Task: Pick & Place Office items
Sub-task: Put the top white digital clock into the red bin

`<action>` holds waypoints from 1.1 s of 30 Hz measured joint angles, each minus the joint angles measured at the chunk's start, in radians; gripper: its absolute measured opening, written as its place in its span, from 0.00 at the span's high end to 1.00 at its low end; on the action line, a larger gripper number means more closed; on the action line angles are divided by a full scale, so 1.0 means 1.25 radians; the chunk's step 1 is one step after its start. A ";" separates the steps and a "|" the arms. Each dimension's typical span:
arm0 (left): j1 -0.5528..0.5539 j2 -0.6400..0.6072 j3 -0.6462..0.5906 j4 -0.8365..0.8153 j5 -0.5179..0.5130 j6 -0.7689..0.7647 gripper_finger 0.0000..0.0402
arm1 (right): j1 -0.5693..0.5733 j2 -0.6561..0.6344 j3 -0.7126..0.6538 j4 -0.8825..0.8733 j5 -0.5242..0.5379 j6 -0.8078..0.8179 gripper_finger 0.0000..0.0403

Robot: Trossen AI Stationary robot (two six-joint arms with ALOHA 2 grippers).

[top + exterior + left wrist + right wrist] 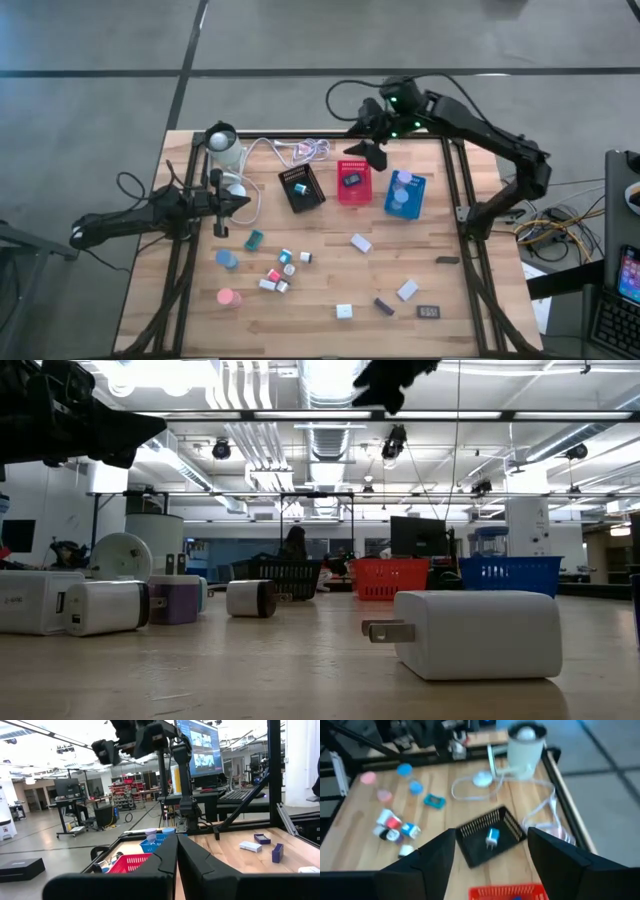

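Several office items lie loose on the wooden table: a teal block (254, 239), a blue roll (227, 259), a pink roll (229, 297), white blocks (361, 243) and small dark rectangles (429, 312). A small blue-and-white piece (491, 838) lies in the black mesh tray (302, 188). My right gripper (368, 152) hangs open, high above the far edge, over the red tray's far end, with nothing between its fingers (440, 855). My left gripper (235, 205) waits shut at the table's left side.
A blue mesh tray (404, 193) holding round rolls stands right of the red one. A white coiled cable (300, 152) and a white cylinder (222, 145) sit at the far left. Black frame rails (462, 190) border the table. Bare wood lies along the near edge.
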 joint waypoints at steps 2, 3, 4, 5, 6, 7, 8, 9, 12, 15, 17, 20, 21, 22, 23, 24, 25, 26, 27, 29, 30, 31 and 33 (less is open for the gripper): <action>0.000 0.000 0.000 -0.001 0.000 0.009 0.96 | 0.019 -0.034 -0.019 0.040 0.000 -0.017 0.45; 0.000 0.000 0.000 -0.001 0.000 0.010 0.96 | 0.027 -0.053 -0.029 0.057 0.000 -0.025 0.47; 0.000 0.000 0.000 -0.001 0.000 0.009 0.96 | 0.037 -0.071 -0.040 0.071 0.000 -0.033 0.50; 0.000 0.000 0.000 -0.001 0.000 0.002 0.96 | 0.048 -0.088 -0.051 0.087 -0.002 -0.035 0.53; 0.000 0.000 0.000 -0.003 0.000 -0.002 0.96 | 0.058 -0.105 -0.063 0.106 -0.002 -0.036 0.55; 0.000 0.000 0.000 -0.003 0.000 -0.005 0.96 | 0.068 -0.125 -0.081 0.124 -0.002 -0.036 0.58; 0.000 0.000 0.000 -0.003 0.000 -0.004 0.96 | 0.081 -0.145 -0.100 0.140 -0.002 -0.037 0.62; 0.000 0.000 0.000 -0.003 0.000 -0.004 0.96 | 0.092 -0.167 -0.123 0.161 -0.002 -0.039 0.65; 0.000 0.000 0.000 -0.008 0.000 0.001 0.96 | 0.113 -0.241 -0.207 0.236 -0.023 -0.026 0.76; 0.000 0.000 0.000 -0.011 0.000 0.007 0.96 | 0.114 -0.320 -0.311 0.328 -0.057 0.008 0.85; 0.000 0.000 0.000 -0.015 -0.002 0.007 0.96 | 0.116 -0.376 -0.391 0.389 -0.060 0.017 0.90; 0.000 -0.001 0.000 -0.014 -0.004 0.008 0.97 | 0.125 -0.459 -0.520 0.493 -0.061 0.011 0.96; -0.001 -0.001 0.000 -0.015 -0.009 0.008 0.97 | 0.125 -0.484 -0.566 0.533 -0.063 0.011 0.97; -0.001 -0.001 0.001 -0.017 -0.014 0.008 0.98 | 0.125 -0.505 -0.610 0.575 -0.066 0.014 0.97; -0.001 0.000 0.004 -0.019 -0.020 0.008 0.99 | 0.125 -0.524 -0.655 0.618 -0.067 0.020 0.98; -0.001 0.000 0.006 -0.018 -0.022 0.008 0.99 | 0.125 -0.539 -0.698 0.657 -0.065 0.025 0.98; -0.001 -0.001 0.007 -0.016 -0.023 0.010 0.99 | 0.124 -0.551 -0.738 0.696 -0.062 0.026 0.98; -0.001 -0.001 0.007 -0.014 -0.022 0.014 0.99 | 0.123 -0.563 -0.773 0.731 -0.060 0.027 0.98; -0.001 -0.001 0.007 -0.015 -0.022 0.018 0.98 | 0.124 -0.574 -0.805 0.763 -0.059 0.030 0.98; -0.001 0.000 0.007 -0.015 -0.022 0.030 0.98 | 0.125 -0.592 -0.860 0.821 -0.061 0.044 0.98; -0.001 0.000 0.007 -0.014 -0.022 0.043 0.98 | 0.125 -0.599 -0.888 0.849 -0.054 0.046 0.98; -0.001 0.000 0.007 -0.010 -0.022 0.058 0.98 | 0.126 -0.604 -0.915 0.877 -0.038 0.048 0.98; -0.001 0.000 0.005 0.014 -0.035 0.081 0.99 | 0.133 -0.602 -0.972 0.954 0.006 0.066 0.98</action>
